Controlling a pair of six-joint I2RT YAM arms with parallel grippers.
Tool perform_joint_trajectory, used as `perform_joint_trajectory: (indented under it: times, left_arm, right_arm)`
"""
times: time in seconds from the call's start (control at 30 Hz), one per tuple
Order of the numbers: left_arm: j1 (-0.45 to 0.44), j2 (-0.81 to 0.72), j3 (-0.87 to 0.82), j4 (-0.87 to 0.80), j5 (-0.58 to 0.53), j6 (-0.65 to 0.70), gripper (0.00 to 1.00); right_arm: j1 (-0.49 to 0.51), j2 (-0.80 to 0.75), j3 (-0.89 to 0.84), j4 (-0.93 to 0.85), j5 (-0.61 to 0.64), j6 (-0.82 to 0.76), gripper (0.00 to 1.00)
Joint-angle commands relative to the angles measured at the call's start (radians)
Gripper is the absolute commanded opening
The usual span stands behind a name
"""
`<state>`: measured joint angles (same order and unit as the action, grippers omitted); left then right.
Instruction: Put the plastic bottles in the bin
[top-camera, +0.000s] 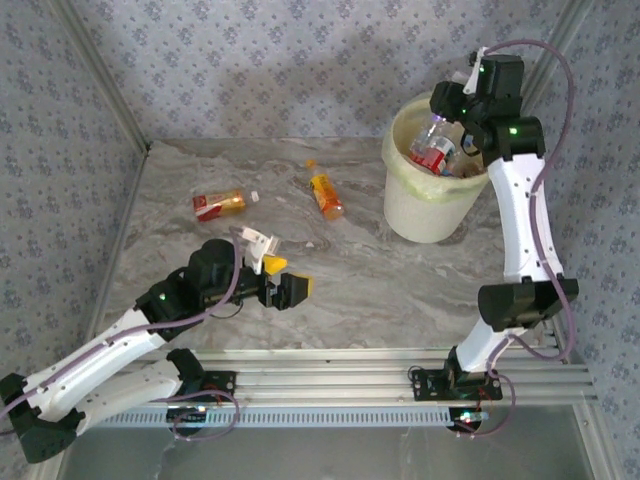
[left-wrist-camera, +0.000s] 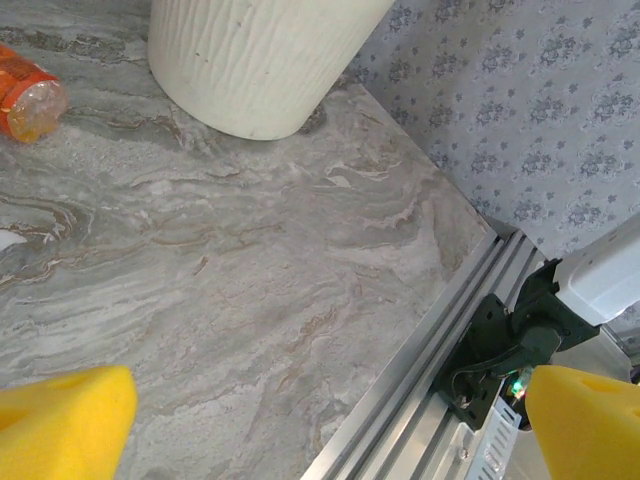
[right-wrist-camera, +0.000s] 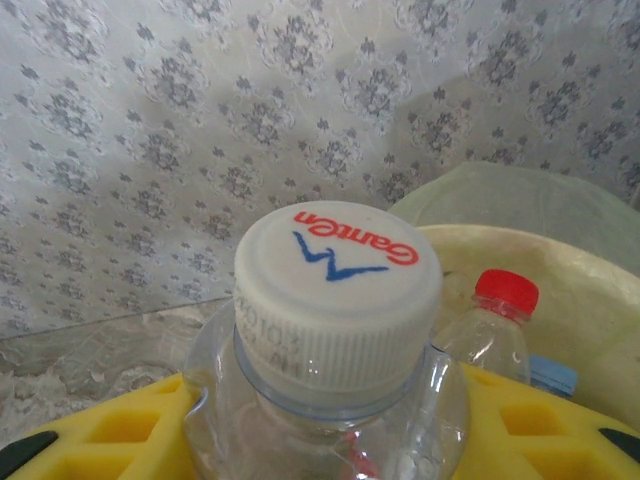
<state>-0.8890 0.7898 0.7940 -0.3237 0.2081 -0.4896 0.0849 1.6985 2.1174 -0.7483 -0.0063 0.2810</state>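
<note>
While a clear bottle (right-wrist-camera: 330, 400) with a white cap printed "GanTen" is clamped at its shoulders between the yellow pads (right-wrist-camera: 110, 430) of the right gripper (top-camera: 448, 120), it is held above the open mouth of the bin (top-camera: 420, 215), with its red label seen from the top view. Inside the bin, which is lined with a pale yellow-green bag (right-wrist-camera: 520, 200), a red-capped bottle (right-wrist-camera: 495, 330) is seen standing neck up among others. The left gripper (top-camera: 285, 287) is spread wide with nothing between its yellow fingertips (left-wrist-camera: 60, 425), and is kept well above the marbled worktop (top-camera: 380, 290). Farther back on the worktop, a red-labelled orange bottle (top-camera: 218, 205) is laid on its side with its white cap (top-camera: 255, 197) on its neck. An orange-capped bottle (top-camera: 326, 196) is laid between it and the bin, apart from both.
</note>
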Motion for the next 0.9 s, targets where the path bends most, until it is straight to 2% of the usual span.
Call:
perform_joint_trajectory:
  times: [0.0, 0.23, 0.4, 0.53, 0.73, 0.87]
  left_arm:
    - [-0.005, -0.026, 0.014, 0.005, -0.018, -0.015, 1.0]
    - [-0.005, -0.036, 0.013, -0.003, -0.021, -0.019, 1.0]
    - [-0.005, -0.035, 0.014, -0.009, -0.022, -0.024, 1.0]
    - [-0.006, -0.035, 0.015, -0.019, -0.027, -0.023, 1.0]
    - [-0.005, -0.017, 0.014, -0.038, -0.042, -0.023, 1.0]
    - [-0.005, 0.004, 0.019, -0.05, -0.076, -0.033, 1.0]
  right_arm:
    - [-0.007, 0.04, 0.047, -0.042, -0.059, 0.012, 0.53]
    - [-0.009, 0.101, 0.051, -0.093, -0.103, 0.029, 0.57]
    - [-0.011, 0.091, 0.054, -0.094, -0.097, 0.034, 0.73]
    - [-0.017, 0.081, 0.084, -0.121, -0.086, 0.025, 0.82]
    - [-0.026, 0.02, 0.069, -0.152, -0.074, 0.0, 0.85]
    - [-0.025, -0.092, -0.063, -0.104, -0.083, -0.014, 0.85]
